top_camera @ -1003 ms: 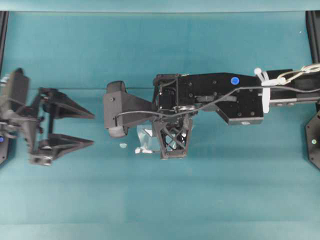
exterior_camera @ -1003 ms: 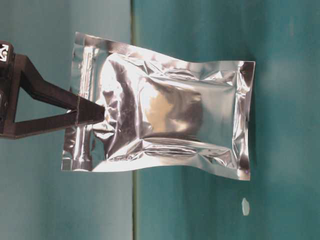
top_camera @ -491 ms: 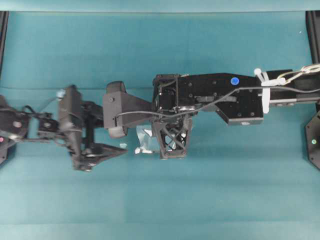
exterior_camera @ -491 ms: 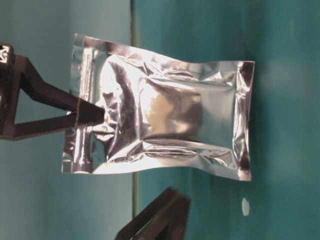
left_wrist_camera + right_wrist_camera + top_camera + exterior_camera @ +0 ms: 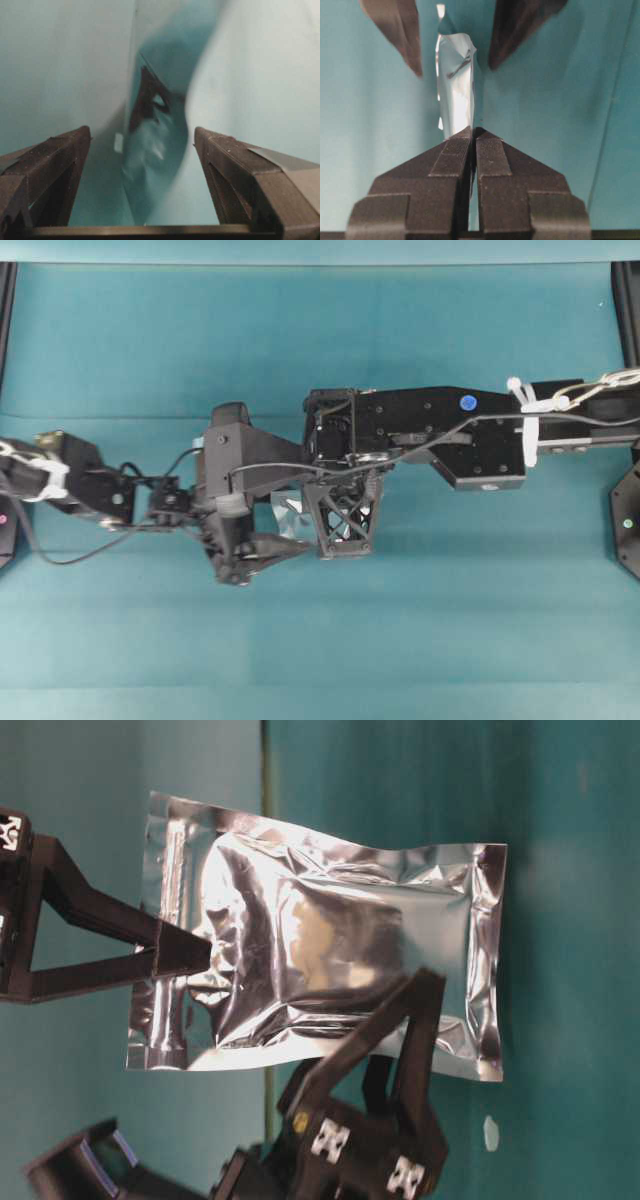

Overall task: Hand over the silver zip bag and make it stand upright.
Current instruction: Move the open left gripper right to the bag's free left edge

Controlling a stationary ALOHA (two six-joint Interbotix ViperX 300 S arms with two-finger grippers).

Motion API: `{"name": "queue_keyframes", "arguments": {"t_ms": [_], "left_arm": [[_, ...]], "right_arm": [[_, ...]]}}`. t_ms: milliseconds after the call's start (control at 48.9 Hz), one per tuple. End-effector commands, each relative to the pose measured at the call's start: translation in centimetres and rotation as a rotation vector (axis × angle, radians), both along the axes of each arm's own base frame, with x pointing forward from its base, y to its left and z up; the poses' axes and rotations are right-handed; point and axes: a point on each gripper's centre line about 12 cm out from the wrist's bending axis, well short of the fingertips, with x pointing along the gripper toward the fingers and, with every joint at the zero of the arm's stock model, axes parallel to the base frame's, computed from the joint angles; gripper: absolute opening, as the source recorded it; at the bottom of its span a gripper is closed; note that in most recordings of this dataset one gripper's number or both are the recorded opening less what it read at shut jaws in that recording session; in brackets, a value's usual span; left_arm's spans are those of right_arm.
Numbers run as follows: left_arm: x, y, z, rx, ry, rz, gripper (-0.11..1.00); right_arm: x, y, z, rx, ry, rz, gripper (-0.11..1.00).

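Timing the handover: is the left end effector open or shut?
Open: its fingers straddle the crinkled silver foil pouch, untouched.

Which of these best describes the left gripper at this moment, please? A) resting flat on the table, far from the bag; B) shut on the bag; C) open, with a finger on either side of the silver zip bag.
C: in the left wrist view the left gripper fingers stand apart with the silver zip bag between them, while the right gripper clamps its edge.
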Motion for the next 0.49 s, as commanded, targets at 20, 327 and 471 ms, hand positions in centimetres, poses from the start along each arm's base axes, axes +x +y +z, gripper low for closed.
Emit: {"name": "queue_keyframes", "arguments": {"t_ms": [20, 327, 471], "left_arm": [[1.2, 0.5, 0.3, 0.002, -0.028, 0.01, 0.9], [2.2, 1.0, 0.1, 0.002, -0.034, 0.024, 0.89], [1.8, 0.9, -0.2, 0.007, -0.018, 0.021, 0.83]], "right_arm": [[0.1, 0.1, 1.0, -0.001, -0.031, -0.004, 0.02], [0.1, 0.1, 1.0, -0.001, -0.028, -0.004, 0.02], [0.1, 0.1, 0.9, -0.001, -0.028, -0.004, 0.02]]}}
